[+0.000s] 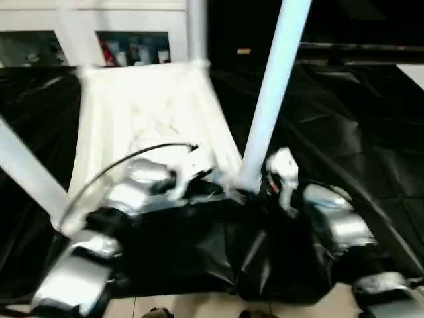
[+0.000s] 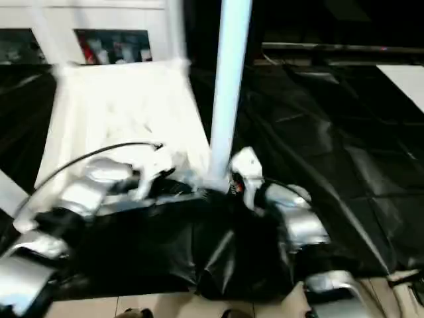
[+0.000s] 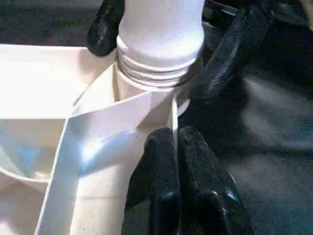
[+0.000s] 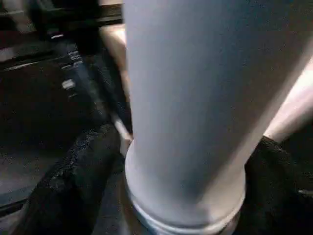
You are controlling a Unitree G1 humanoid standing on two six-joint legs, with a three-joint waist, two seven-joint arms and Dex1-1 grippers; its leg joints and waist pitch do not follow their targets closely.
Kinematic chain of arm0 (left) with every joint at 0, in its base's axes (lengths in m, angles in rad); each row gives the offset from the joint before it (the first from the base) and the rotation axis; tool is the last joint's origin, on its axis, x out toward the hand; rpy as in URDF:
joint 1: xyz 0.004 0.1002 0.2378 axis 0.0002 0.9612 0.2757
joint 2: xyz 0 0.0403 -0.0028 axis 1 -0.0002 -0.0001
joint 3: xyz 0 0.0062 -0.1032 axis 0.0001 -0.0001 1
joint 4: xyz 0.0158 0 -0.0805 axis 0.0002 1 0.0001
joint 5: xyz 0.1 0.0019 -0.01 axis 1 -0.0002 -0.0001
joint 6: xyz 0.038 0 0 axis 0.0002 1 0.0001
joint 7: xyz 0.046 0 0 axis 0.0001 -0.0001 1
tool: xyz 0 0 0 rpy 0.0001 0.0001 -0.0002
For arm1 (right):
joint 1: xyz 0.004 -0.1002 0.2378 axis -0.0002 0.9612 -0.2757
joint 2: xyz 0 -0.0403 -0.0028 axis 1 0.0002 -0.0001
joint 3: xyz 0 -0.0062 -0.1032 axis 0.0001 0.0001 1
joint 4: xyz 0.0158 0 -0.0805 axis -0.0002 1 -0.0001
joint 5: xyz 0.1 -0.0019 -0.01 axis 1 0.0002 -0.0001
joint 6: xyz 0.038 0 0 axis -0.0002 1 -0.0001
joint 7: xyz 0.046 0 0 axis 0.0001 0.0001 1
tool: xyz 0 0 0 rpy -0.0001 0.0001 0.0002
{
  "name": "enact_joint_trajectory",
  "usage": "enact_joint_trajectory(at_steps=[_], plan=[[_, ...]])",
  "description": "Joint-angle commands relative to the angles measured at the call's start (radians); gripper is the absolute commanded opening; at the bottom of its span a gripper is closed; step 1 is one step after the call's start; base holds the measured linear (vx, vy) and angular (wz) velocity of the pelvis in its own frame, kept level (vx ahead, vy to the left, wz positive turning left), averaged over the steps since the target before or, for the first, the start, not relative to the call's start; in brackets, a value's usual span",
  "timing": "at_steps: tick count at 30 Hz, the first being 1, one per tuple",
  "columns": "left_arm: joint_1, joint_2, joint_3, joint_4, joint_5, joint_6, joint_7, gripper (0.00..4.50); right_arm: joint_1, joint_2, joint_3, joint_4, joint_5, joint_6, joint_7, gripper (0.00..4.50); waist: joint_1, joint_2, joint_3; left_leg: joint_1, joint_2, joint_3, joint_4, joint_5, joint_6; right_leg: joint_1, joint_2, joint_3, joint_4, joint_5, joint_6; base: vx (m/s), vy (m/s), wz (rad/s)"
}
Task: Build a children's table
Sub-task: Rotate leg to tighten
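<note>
Head stereo pair is looking forward and down over both silver forearms at the upturned table top point(image 1: 149, 112) on black sheeting point(image 1: 344, 132); both eyes are sharing the same scene, the right eye sitting slightly to the side so the near leg point(image 2: 228, 86) is shifting across. Left wrist camera is sitting very close, looking along the left hand point(image 3: 176, 147) at a corner socket point(image 3: 146, 98) with the leg's threaded end in it. Right wrist camera is pressing in closest, facing the same leg between the right hand point(image 4: 181, 186) fingers

leg point(image 1: 271, 86) top cut off, tabletop point(image 1: 149, 106) blurred
</note>
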Motion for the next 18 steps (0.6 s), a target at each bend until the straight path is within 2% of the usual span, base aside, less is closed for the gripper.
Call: enact_joint_trajectory(at_steps=[1, 2, 3, 6, 11, 12, 14, 18], plan=[[0.026, -0.001, -0.029, 0.004, -0.006, 0.004, -0.031, 0.0, 0.001, -0.007, 0.009, -0.01, 0.008, 0.0, 0.042, 3.73, 0.005, -0.002, -0.054, 0.016, 0.046, -0.009, -0.055, -0.211, 0.101, 0.04, -0.046, 0.031, -0.05, -0.121, -0.282, 0.0, 0.0, 0.0], [0.027, 0.002, -0.03, 0.003, -0.006, 0.004, -0.034, 0.0, -0.001, -0.007, 0.008, -0.007, 0.007, -0.002, 0.044, 3.73, 0.006, 0.0, -0.055, 0.017, 0.046, -0.009, -0.056, -0.211, 0.097, 0.041, -0.046, 0.031, -0.049, -0.122, -0.283, 0.0, 0.0, 0.0], [0.029, 0.006, -0.03, 0.002, -0.006, 0.004, -0.04, 0.0, -0.003, -0.008, 0.008, -0.003, 0.009, -0.004, 0.05, 3.73, 0.009, -0.002, -0.056, 0.018, 0.045, -0.008, -0.056, -0.216, 0.088, 0.04, -0.046, 0.032, -0.049, -0.121, -0.285, 0.0, 0.0, 0.0], [0.042, 0.016, -0.026, -0.018, -0.007, 0.011, -0.06, 0.0, -0.016, -0.008, 0.008, 0.003, 0.029, 0.006, 0.077, 3.73, 0.012, 0.0, -0.061, 0.018, 0.044, -0.008, -0.052, -0.195, 0.086, 0.044, -0.047, 0.032, -0.044, -0.087, -0.29, 0.0, 0.0, 0.0], [0.047, 0.019, -0.028, -0.021, -0.009, 0.011, -0.066, 0.0, -0.016, -0.006, 0.002, 0.002, 0.041, 0.015, 0.097, 3.35, 0.014, 0.0, -0.061, 0.017, 0.043, -0.007, -0.051, -0.18, 0.092, 0.045, -0.046, 0.031, -0.042, -0.073, -0.295, 0.0, 0.0, 0.0], [0.048, 0.018, -0.029, -0.02, -0.009, 0.009, -0.063, 0.0, -0.012, -0.002, -0.003, 0.001, 0.044, 0.019, 0.099, 3.11, 0.015, 0.0, -0.064, 0.018, 0.043, -0.007, -0.05, -0.179, 0.092, 0.046, -0.046, 0.031, -0.041, -0.067, -0.297, 0.0, 0.0, 0.0], [0.049, 0.016, -0.029, -0.019, -0.008, 0.008, -0.06, 0.0, -0.006, 0.001, -0.004, -0.002, 0.046, 0.022, 0.1, 3.02, 0.014, -0.004, -0.063, 0.018, 0.043, -0.007, -0.05, -0.178, 0.093, 0.046, -0.046, 0.031, -0.041, -0.065, -0.298, 0.0, 0.0, 0.0], [0.045, -0.004, -0.019, -0.01, -0.005, 0.009, -0.017, 0.0, 0.033, 0.017, -0.001, -0.028, 0.044, 0.028, 0.07, 2.75, 0.016, -0.003, -0.066, 0.017, 0.042, -0.007, -0.047, -0.162, 0.098, 0.048, -0.047, 0.031, -0.038, -0.052, -0.299, 0.0, 0.0, 0.0]])
